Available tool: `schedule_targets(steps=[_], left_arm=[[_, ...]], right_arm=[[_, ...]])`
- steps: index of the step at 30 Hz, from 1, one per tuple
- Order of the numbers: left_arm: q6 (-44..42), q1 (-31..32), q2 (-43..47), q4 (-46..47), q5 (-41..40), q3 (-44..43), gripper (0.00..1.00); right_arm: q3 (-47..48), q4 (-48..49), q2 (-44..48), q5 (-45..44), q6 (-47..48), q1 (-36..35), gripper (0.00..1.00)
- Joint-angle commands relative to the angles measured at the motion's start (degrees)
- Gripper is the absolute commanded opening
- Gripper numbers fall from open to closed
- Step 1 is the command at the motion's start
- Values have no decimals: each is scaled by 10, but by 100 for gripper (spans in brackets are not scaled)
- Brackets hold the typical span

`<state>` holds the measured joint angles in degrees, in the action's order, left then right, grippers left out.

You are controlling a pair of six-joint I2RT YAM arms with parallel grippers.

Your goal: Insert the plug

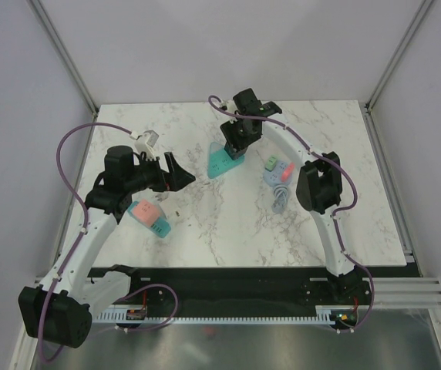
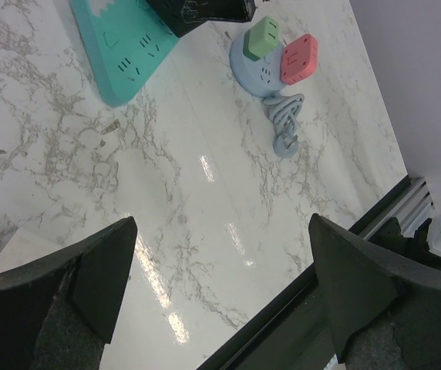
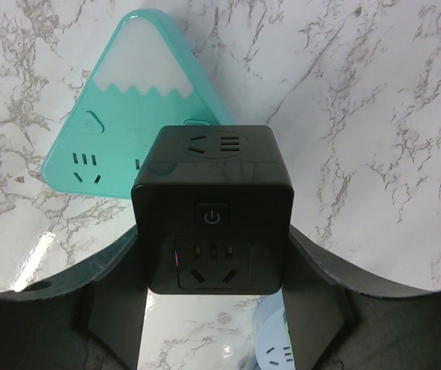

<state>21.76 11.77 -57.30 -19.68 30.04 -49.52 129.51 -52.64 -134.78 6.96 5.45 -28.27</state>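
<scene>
your right hand (image 3: 217,266) is clamped on the black cube plug (image 3: 211,181), directly over the teal mountain-shaped power strip (image 3: 147,85), at its right-hand end; your left hand (image 2: 222,231), spread apart, sits well off the strip.

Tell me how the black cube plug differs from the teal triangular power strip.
The black cube is a boxy block; the teal strip is a flat triangle with a white top. The cube is gripped in the right claw; the strip lies on the marble table. Both carry socket holes.
</scene>
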Motion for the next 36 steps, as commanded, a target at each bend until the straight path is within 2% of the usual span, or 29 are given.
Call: schedule_targets(steps=[1, 3, 6, 22, 27, 36], left_arm=[[-19, 2, 1, 5, -4, -8, 100], [-16, 3, -2, 8, -2, -6, 100], [-10, 2, -9, 15, 10, -5, 100], [-15, 2, 13, 15, -10, -1, 100], [-14, 2, 9, 15, -5, -2, 100], [-13, 2, 9, 14, -2, -5, 100]], right_arm=[[42, -14, -7, -30, -39, 1, 0], [68, -28, -7, -20, -54, 1, 0], [49, -29, 9, -19, -78, 4, 0], [23, -46, 8, 38, -77, 15, 0], [18, -38, 8, 36, -77, 11, 0], [-47, 4, 30, 8, -77, -6, 0]])
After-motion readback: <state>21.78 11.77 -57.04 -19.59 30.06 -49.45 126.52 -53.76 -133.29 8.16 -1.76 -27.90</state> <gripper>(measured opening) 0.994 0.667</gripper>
